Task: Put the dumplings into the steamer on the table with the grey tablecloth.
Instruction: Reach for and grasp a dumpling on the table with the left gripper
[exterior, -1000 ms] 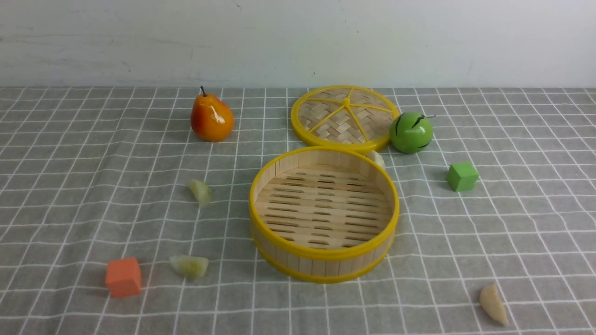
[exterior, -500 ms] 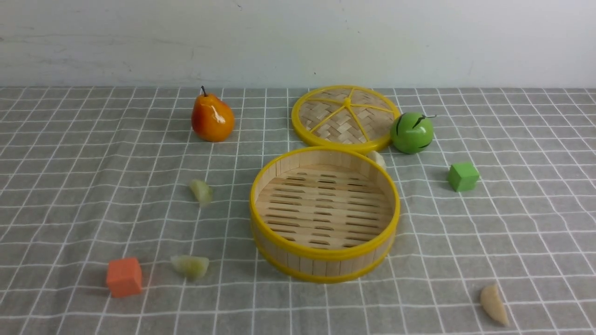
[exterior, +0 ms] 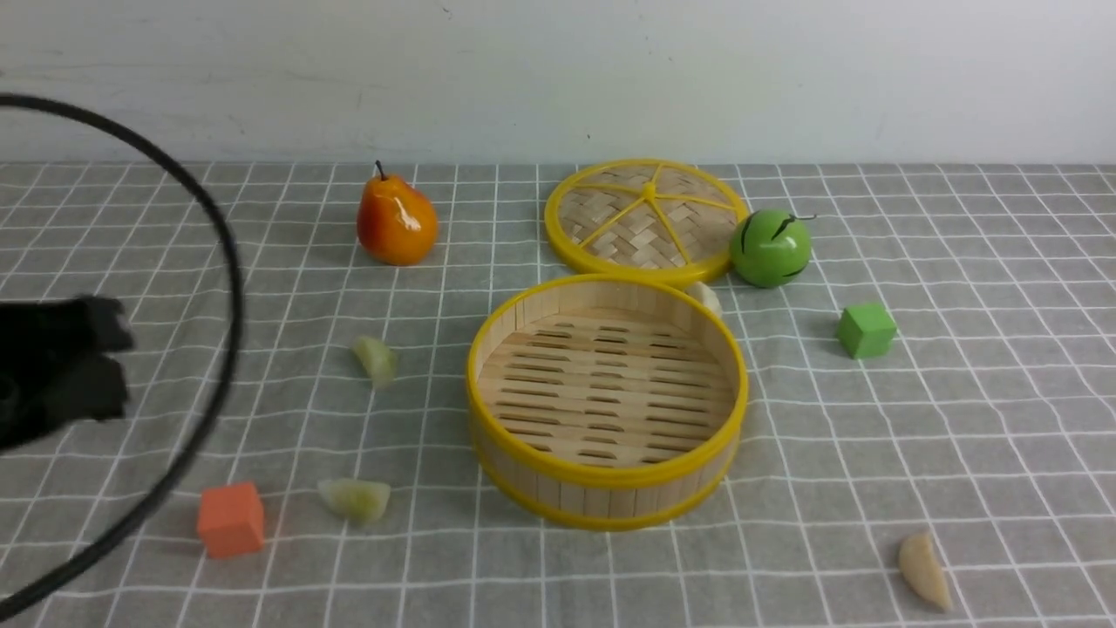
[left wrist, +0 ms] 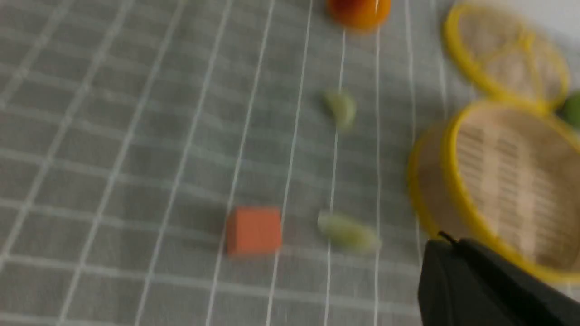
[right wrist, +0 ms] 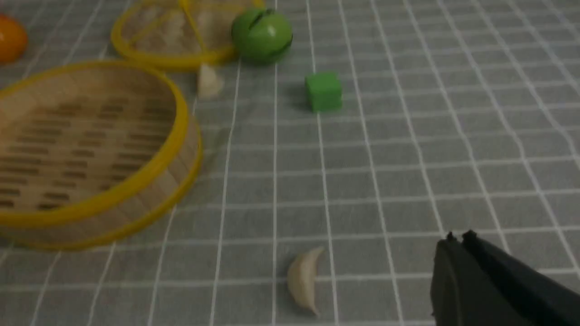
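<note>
Broadly, the tabletop (exterior: 131,227) lay under the grey tablecloth (exterior: 959,392), white-gridded and slightly wrinkled. The steamer (exterior: 602,478) stood upright at its middle, taken here as the clock's centre in the front view. The woven lid (exterior: 645,222) lay flat at 12 o'clock, just beyond the steamer's rim.

The left pincer (exterior: 118,358) hung at the far 9 o'clock edge, clenched on nothing, with a black cable (exterior: 228,288) arcing around it. The right pincer (right wrist: 458,236) showed only in its own wrist view, tips pressed together and likewise empty.

The pear (exterior: 397,221) stood at 10 o'clock and the green round fruit (exterior: 770,249) at 1 o'clock, touching the lid's edge. The green cube (exterior: 866,330) sat at 2 o'clock, the orange cube (exterior: 230,520) at 8 o'clock.

All four dumplings lay on the cloth outside the steamer. The farther green dumpling (exterior: 376,359) lay at 9 o'clock, between steamer and left pincer, at 3 o'clock from that pincer and well apart from it. The nearer green dumpling (exterior: 354,499) lay at 8 o'clock, just beside the orange cube, at 4 o'clock from the left pincer. The rim-side cream dumpling (exterior: 708,296) peeked from behind the steamer at 1 o'clock. The nearer cream dumpling (exterior: 924,570) lay at 4 o'clock; the right wrist view showed it near the right pincer's tips, untouched.
</note>
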### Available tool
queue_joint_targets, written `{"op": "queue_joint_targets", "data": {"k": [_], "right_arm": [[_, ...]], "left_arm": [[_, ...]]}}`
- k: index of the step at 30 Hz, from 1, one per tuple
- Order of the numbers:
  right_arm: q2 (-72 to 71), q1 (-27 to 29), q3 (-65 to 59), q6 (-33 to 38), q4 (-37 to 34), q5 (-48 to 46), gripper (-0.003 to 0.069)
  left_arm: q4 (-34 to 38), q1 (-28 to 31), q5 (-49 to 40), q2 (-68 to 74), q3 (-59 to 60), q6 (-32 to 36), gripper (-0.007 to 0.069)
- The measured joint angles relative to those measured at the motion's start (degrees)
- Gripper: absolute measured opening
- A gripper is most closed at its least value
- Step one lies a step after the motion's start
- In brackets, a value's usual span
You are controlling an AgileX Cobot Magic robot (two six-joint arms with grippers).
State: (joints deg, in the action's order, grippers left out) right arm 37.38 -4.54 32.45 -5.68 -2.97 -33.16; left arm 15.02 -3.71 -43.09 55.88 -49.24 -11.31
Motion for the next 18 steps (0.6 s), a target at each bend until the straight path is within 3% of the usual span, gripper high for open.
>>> {"op": "queue_joint_targets", "data": {"k": [4,8,10,13,16,18], "right_arm": [[11.48,-5.05,1.03,9.29,-5.16,-5.82,-0.0002],[17.66,-9.19,1.1,14.33,-11.15,-2.88,-0.0002],[19.45,-11.14,1.41,16.36,-13.31,-2.45,-0.0002],[21.91,-15.14,1.53,20.08,-15.52,-2.1,-0.0002],[22.94,-17.14,1.53,21.64,-16.11,-2.1,-0.0001],[23.41,-18.24,1.53,22.08,-16.11,-2.1,-0.0001]], "left_arm": [[12.34,-0.06,0.18,11.61,-4.38,8.81,-0.0014],[14.81,-1.22,4.49,19.85,-10.11,10.67,-0.0014],[13.73,-2.96,4.47,23.48,-13.45,10.74,-0.0014],[7.04,-9.17,4.54,31.06,-20.24,9.4,-0.0012],[0.71,-11.51,4.72,36.38,-25.3,5.6,0.0009],[-6.81,-12.07,4.04,44.13,-31.3,-0.82,0.0084]]}}
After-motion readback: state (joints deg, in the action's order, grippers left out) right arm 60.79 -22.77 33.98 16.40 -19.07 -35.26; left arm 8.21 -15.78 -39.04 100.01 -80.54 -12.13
